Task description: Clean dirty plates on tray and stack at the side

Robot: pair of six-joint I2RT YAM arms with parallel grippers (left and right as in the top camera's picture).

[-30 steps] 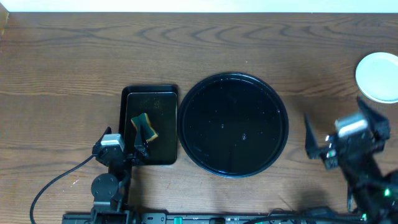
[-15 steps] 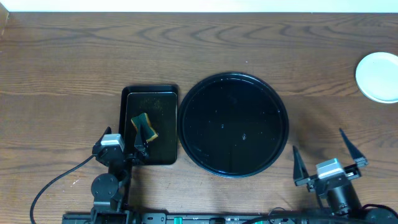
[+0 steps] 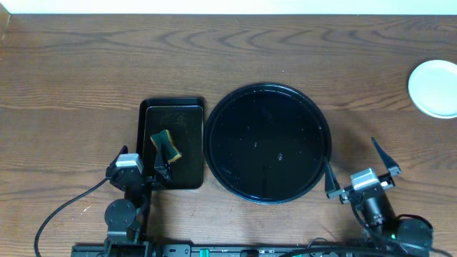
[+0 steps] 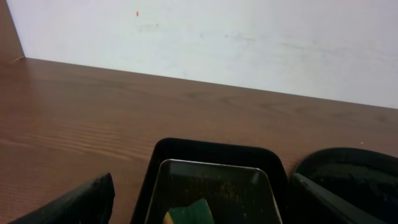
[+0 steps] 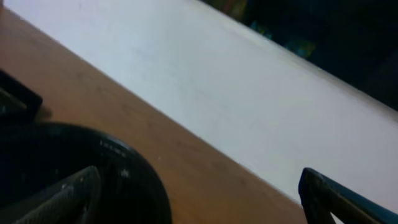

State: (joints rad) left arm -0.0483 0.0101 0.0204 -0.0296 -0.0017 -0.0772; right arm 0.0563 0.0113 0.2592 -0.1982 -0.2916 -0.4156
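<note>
The round black tray sits mid-table with no plates on it. It also shows in the left wrist view and the right wrist view. A pale plate with no smears lies on the bare wood at the right edge, partly cut off. I cannot tell whether other plates lie under it. My right gripper is open and empty, raised near the front edge, just right of the tray. My left gripper is open and empty at the near end of the rectangular tray.
A small rectangular black tray stands left of the round tray. A green and yellow sponge lies in it. A cable runs across the front left of the table.
My right arm has drawn back from near the plate at the right edge toward the front edge, beside the round tray, gripper open. The left arm has not moved.
</note>
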